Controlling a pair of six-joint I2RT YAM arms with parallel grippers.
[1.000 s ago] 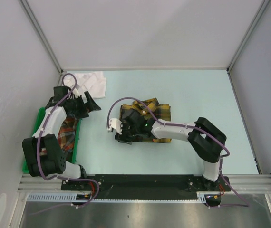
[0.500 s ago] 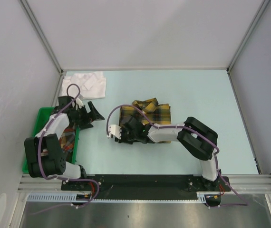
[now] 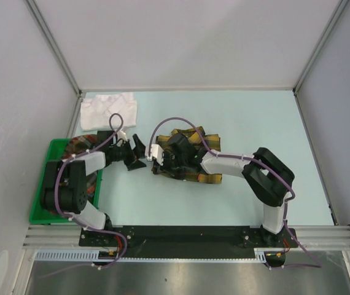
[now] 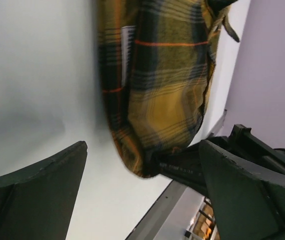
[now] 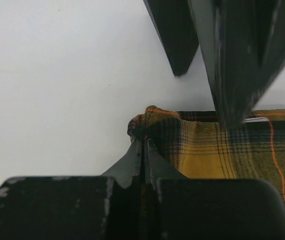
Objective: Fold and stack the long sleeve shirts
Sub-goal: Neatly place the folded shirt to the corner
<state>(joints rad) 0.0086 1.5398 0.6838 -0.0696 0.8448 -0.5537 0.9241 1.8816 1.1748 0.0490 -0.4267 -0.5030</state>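
Observation:
The yellow-and-black plaid shirt (image 3: 194,161) lies bunched on the table's middle. My right gripper (image 3: 160,163) is shut on its left corner (image 5: 145,122), jaws pressed together with cloth between them. My left gripper (image 3: 139,153) is open and empty just left of that corner, facing it. In the left wrist view the shirt (image 4: 157,85) hangs between my open fingers (image 4: 37,190). The white shirt (image 3: 108,109) lies folded at the back left. The red-orange plaid shirt (image 3: 78,146) lies in the bin, partly hidden by my left arm.
The green plastic bin (image 3: 40,203) stands at the near left edge, beside the left arm's base. Grey walls close the table on the left, back and right. A black rail runs along the near edge.
My left arm has swung from over the bin rightward to the yellow shirt's left corner. My right gripper has closed on the corner and shifted slightly away, bunching the shirt.

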